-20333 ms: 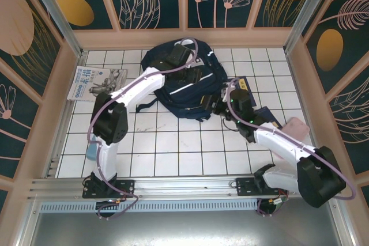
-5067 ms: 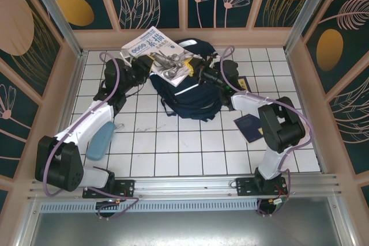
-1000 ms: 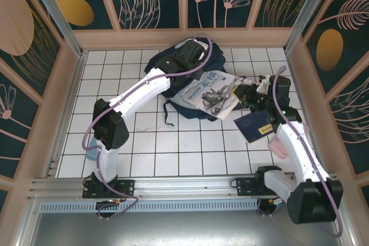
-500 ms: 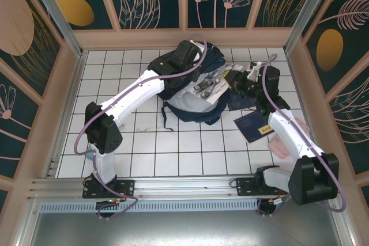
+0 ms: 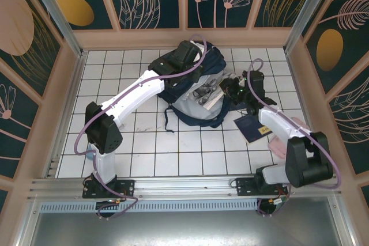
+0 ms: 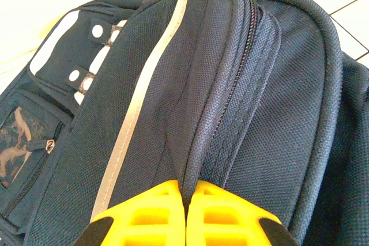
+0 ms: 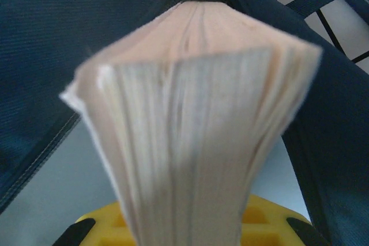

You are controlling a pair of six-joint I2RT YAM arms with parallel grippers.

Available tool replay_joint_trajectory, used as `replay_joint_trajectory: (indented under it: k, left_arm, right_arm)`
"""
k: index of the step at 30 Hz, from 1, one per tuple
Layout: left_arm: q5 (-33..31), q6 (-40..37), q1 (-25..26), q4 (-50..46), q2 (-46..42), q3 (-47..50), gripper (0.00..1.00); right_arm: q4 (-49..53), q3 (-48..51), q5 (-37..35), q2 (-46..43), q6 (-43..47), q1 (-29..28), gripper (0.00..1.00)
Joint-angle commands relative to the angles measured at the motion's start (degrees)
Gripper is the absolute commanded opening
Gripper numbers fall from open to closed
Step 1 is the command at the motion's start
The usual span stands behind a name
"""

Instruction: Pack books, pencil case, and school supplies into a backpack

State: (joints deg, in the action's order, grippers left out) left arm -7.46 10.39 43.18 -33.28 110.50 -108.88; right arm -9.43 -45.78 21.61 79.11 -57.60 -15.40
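The dark navy backpack [image 5: 195, 103] lies at the back middle of the tiled floor, its mouth held open. My left gripper [image 5: 185, 57] is shut on a fold of fabric beside the zipper [image 6: 230, 84], the yellow fingers [image 6: 150, 211] pinching it. My right gripper [image 5: 232, 89] is shut on the white-and-blue book [image 5: 206, 92], which slants partway into the backpack's mouth. In the right wrist view the book's page edges [image 7: 196, 113] rise between my yellow fingers [image 7: 271, 220], with navy fabric [image 7: 86, 27] around them. A navy book with a yellow label [image 5: 252, 128] lies on the tiles to the right.
A pink case [image 5: 281, 142] lies by the right arm near the right wall. A light blue object [image 5: 89, 154] peeks out behind the left arm's base. Wooden walls enclose the floor; black straps [image 5: 168, 120] trail from the backpack's near side.
My right gripper has carried the white-and-blue book left and down, and more of it now sits inside the backpack's mouth. The left gripper keeps its hold on the backpack's top.
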Motion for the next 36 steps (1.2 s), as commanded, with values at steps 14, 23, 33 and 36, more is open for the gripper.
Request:
replay_joint_trajectory:
  k: [14, 23, 33, 36]
  left_arm:
    - [-4.10, 0.39, 0.19, 5.33, -7.38, 1.87, 0.00]
    - [-2.64, 3.60, 0.24, 5.89, -8.25, 0.90, 0.00]
    - [-9.82, 6.62, 0.23, 4.11, -11.93, 4.61, 0.00]
    - [-10.43, 7.36, 0.24, 4.06, -11.97, 5.19, 0.00]
  right_arm:
    - [-12.59, -3.67, -3.48, -5.77, -6.12, -2.30, 0.00]
    - [-19.32, -6.53, -6.59, 5.69, -9.35, -6.62, 0.00]
    - [-19.40, -18.08, -10.29, 23.01, -9.92, -13.05, 0.00]
    - [-21.83, -18.79, -10.47, 26.49, -13.82, -13.86, 0.00]
